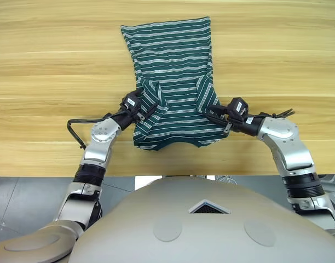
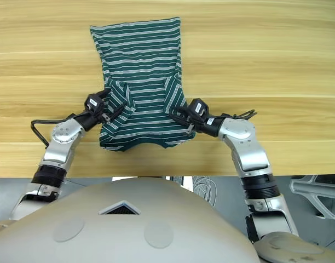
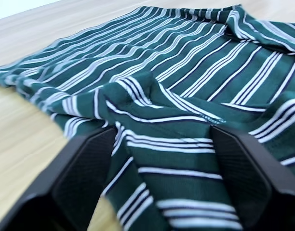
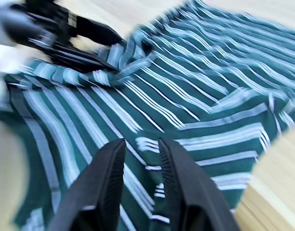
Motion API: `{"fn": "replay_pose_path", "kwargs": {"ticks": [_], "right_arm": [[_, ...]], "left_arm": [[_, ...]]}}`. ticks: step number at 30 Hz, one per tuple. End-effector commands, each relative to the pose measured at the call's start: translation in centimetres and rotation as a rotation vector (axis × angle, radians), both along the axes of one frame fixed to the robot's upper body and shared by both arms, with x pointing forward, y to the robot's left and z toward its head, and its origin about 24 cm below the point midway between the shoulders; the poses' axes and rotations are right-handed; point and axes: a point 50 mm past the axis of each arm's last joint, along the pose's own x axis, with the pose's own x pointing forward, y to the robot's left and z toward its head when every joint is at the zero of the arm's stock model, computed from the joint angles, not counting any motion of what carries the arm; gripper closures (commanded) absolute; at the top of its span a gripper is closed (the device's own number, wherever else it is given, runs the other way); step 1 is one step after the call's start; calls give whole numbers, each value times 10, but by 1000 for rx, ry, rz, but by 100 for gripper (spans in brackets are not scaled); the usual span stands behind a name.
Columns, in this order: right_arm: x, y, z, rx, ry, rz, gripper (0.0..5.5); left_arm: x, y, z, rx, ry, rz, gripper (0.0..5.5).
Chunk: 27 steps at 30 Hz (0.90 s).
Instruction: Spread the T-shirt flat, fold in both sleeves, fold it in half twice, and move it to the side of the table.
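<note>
Flanking the T-shirt's near end, the left hand straddles a cloth ridge with fingers apart, while the right hand pinches the edge, fingers nearly together. The T-shirt runs lengthwise straight away over the counter, equally near both hands.

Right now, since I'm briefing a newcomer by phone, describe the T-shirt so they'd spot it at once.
Start at the wooden table, then look toward its near edge, between the left gripper and the right gripper. The T-shirt lies there, dark green with thin white stripes, the only cloth on the plain pale wood.
</note>
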Motion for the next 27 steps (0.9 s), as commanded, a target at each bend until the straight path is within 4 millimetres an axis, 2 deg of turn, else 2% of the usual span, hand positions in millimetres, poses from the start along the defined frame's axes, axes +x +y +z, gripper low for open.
{"fn": "replay_pose_path", "kwargs": {"ticks": [1, 4, 7, 9, 12, 14, 16, 21, 25, 27], "right_arm": [[-1, -12, 17, 29, -45, 73, 337], [16, -32, 24, 20, -132, 15, 286], [41, -63, 22, -134, -376, -37, 286], [49, -83, 16, -230, -441, -15, 286], [51, -105, 2, -429, -454, 75, 230], [49, -107, -9, -501, -485, 164, 195], [42, -107, -17, -489, -471, 248, 177], [24, -114, -33, -408, -281, 360, 177], [11, -108, -38, -226, -79, 478, 177], [10, -106, -41, -198, -21, 499, 145]], "left_arm": [[2, 10, 24, -16, -118, -13, 199], [6, 16, 42, -80, -221, 22, 199], [7, 27, 56, -119, -301, 34, 199], [0, 38, 58, -54, -310, -5, 199], [-29, 71, 53, 187, -255, -107, 169], [-57, 100, 52, 343, -208, -135, 137], [-76, 115, 49, 414, -155, -157, 121], [-99, 121, 37, 463, -25, -242, 121], [-104, 118, 36, 440, 4, -280, 121], [-103, 113, 36, 417, 5, -302, 118]]}}
